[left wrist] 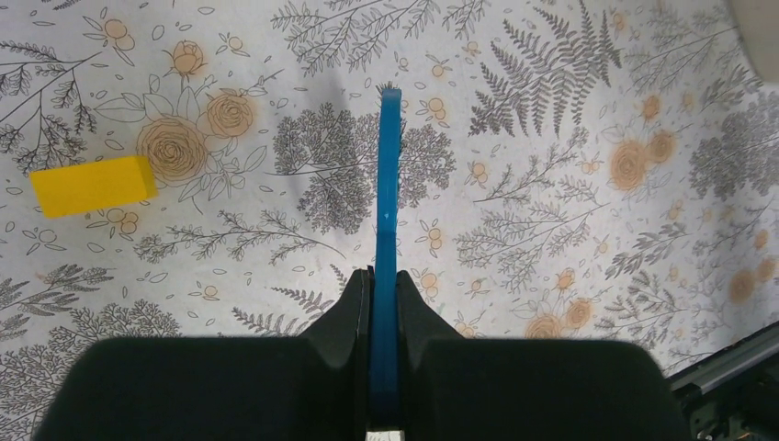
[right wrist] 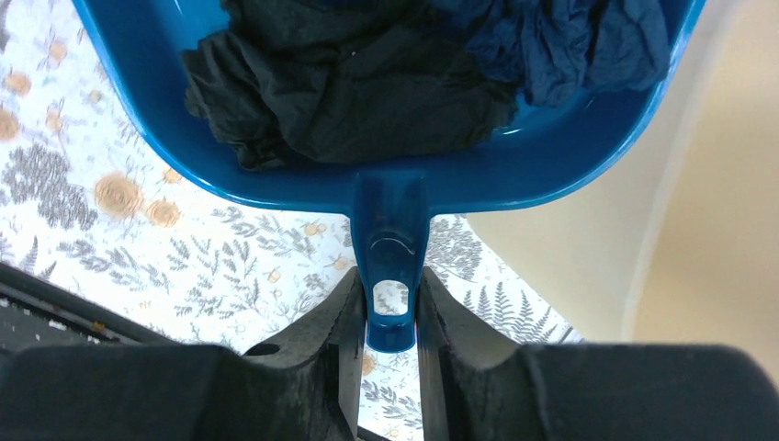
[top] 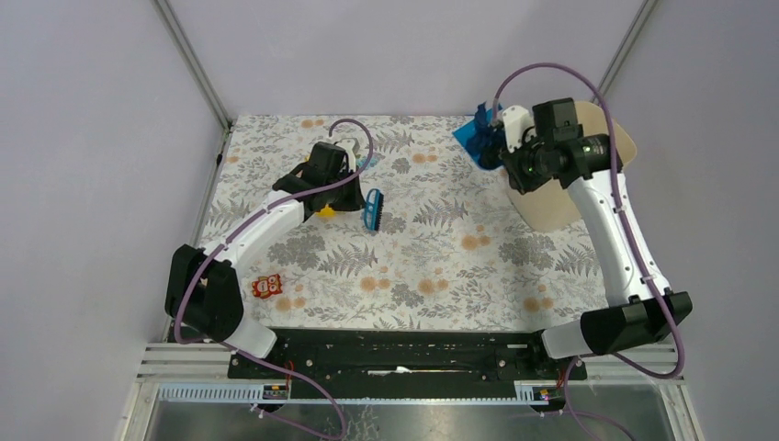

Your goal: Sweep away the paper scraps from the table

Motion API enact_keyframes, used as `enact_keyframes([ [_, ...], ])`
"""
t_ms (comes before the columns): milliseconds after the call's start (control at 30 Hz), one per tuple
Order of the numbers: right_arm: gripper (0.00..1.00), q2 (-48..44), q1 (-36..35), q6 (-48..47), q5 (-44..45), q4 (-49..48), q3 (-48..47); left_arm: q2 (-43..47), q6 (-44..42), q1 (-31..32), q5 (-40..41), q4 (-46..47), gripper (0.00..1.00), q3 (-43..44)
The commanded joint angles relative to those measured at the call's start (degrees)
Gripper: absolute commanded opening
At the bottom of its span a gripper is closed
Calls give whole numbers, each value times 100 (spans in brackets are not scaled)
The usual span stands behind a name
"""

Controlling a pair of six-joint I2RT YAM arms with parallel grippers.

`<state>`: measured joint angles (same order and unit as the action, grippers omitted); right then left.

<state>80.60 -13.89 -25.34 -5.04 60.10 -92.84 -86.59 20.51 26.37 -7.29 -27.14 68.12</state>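
1. Left wrist view: your left gripper (left wrist: pixel 384 280) is clamped almost closed on the blue brush (left wrist: pixel 389 175), held edge-on above the table (left wrist: pixel 570 276).
2. Your right gripper (right wrist: pixel 387 292) pinches the blue dustpan (right wrist: pixel 390 207) by its handle, jaws narrowly apart around it.
3. Black and navy paper scraps (right wrist: pixel 340 83) sit inside the dustpan, above the table's far-right corner.
4. One yellow block (left wrist: pixel 92 186) lies left of the brush.

Left arm (top: pixel 271 220): white curved shells, black joints.
Right arm (top: pixel 614 216): same white shells and black joints.
Bases (top: pixel 204 296): chunky black housings.
Cables (top: pixel 551 68): purple, looped alongside each arm.
Left gripper (left wrist: pixel 383 276): matte black tapered fingers.
Right gripper (right wrist: pixel 389 287): matte black, grainy finish.
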Motion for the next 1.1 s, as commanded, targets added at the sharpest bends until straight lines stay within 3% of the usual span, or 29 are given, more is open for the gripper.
enact_keyframes([
  [0, 0, 308, 449, 231, 64, 331, -987, 364, 137, -53, -204, 422, 0, -26],
  [300, 0, 1229, 1662, -353, 11, 1131, -2538, 319, 144, -141, -317, 400, 0, -19],
  [500, 0, 1721, 2297, -993, 462, 1682, -3517, 315, 87, -180, -327, 365, 0, -2],
  [833, 0, 1661, 2580, -2996, 2402, 1626, -3440, 367, -22, -251, -299, 276, 0, 50],
  [1067, 3, 1877, 2589, -5279, 4129, 664, -3504, 505, -98, -268, -189, 235, 0, 28],
])
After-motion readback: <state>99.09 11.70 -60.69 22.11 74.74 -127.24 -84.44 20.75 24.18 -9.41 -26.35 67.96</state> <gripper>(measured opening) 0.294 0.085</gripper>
